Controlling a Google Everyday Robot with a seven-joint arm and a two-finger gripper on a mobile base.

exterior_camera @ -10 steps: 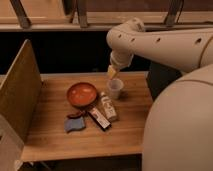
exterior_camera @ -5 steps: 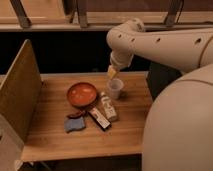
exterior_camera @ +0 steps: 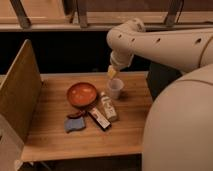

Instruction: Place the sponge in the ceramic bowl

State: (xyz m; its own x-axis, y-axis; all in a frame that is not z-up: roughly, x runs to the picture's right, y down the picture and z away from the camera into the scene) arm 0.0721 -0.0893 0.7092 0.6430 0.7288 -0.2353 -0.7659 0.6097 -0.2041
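Sponge flat on the table, gripper off over the cup

The white robot arm point(exterior_camera: 155, 42) reaches across the wooden table point(exterior_camera: 55, 140). The orange-brown ceramic bowl point(exterior_camera: 81, 94) sits near the table's middle. In front of the bowl and apart from it lies the blue-grey sponge point(exterior_camera: 75, 124), just beside a small reddish-brown piece point(exterior_camera: 76, 115). The gripper point(exterior_camera: 112, 73) hangs just above the white cup point(exterior_camera: 115, 88), right of the bowl, with its jaws apart and gripping nothing. The sponge lies well apart from it, in front of the bowl.
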